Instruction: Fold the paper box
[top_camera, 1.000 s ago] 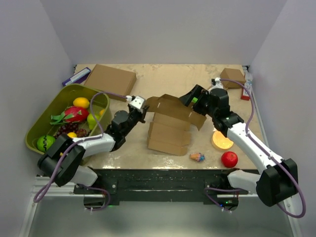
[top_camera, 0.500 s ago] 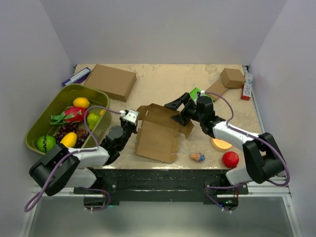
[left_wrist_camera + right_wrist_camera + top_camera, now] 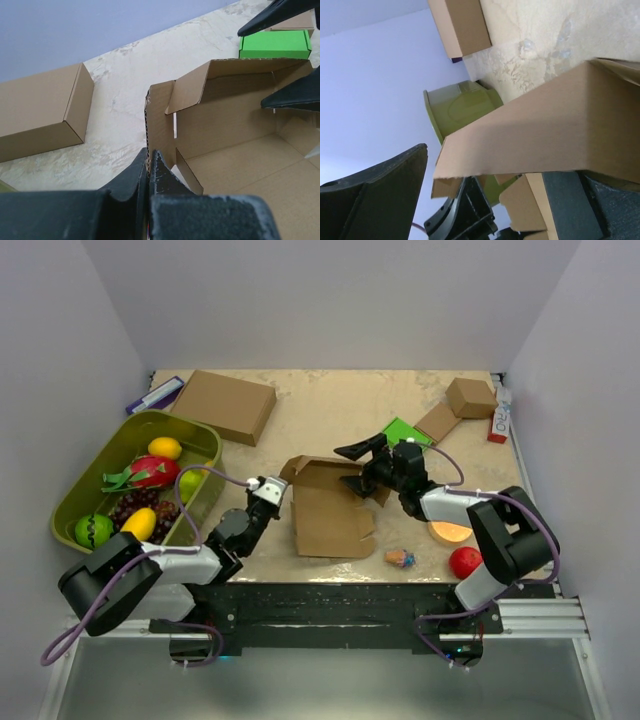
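Left claw (image 3: 149, 159) is being pressed together on the corrugated edge of the left side wall of the paper box (image 3: 330, 512). The wall is being pinched and held upright. Right claw (image 3: 357, 465) is being held spread wide at the back wall, with one of its fingers (image 3: 295, 92) hanging inside the box and the other above the folded-over flap. In its own wrist view a cardboard panel is being straddled, not clamped.

Position: the box is being worked on the tabletop (image 3: 330, 400), about mid-width and toward the near edge, between the two claws. The green fruit bin (image 3: 85, 480) is lying to its left. The larger brown box (image 3: 228, 405) is sitting well apart at the far left, and the green block (image 3: 405, 430) just behind the right claw.

Progress, as judged: folding is being carried out at a middle stage.
- Done: the base is lying flat, the back wall is raised with its top flap leaning inward, and the left side wall is standing with its tab turned in.
- Unclear: the right side is being hidden by the right claw, so its state cannot be told.
- Left to do: the flap is not yet tucked down against the wall, and the side walls are not yet locked. The broad front panel, lying flat toward the arms, is not yet being brought over as a lid.

Roughly half of the task is being counted as remaining.
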